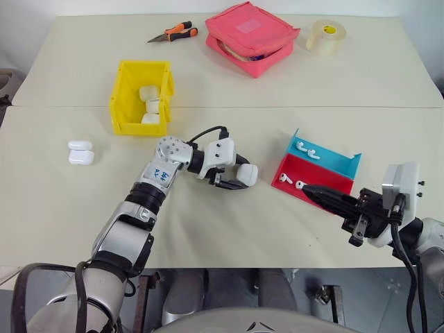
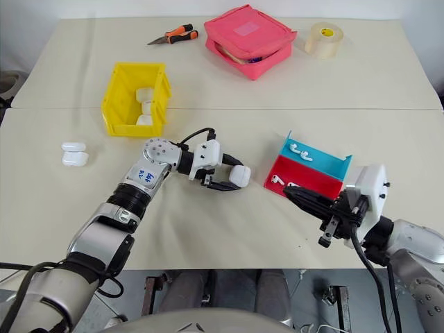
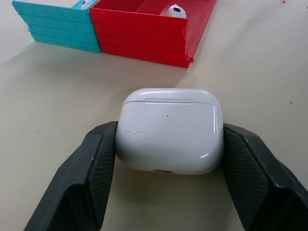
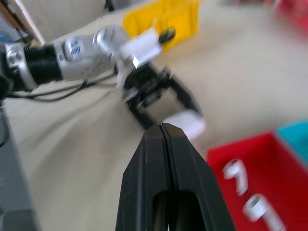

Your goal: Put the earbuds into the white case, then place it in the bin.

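My left gripper (image 1: pixel 243 175) is shut on the white case (image 3: pixel 169 127), one black finger pressed against each side. The case's lid is closed and it rests low over the table, just left of the red and blue tray (image 1: pixel 326 179). Earbuds lie in that tray: two in the blue half (image 1: pixel 305 148), two in the red half (image 1: pixel 286 178). My right gripper (image 1: pixel 310 189) is shut and empty, its tip at the near edge of the red half. The yellow bin (image 1: pixel 122 87) stands at the back left with white cases inside.
Two more white cases (image 1: pixel 80 152) lie at the far left of the table. At the back are a pink zip pouch (image 1: pixel 251 35), a roll of tape (image 1: pixel 326 37) and orange-handled pliers (image 1: pixel 173 32).
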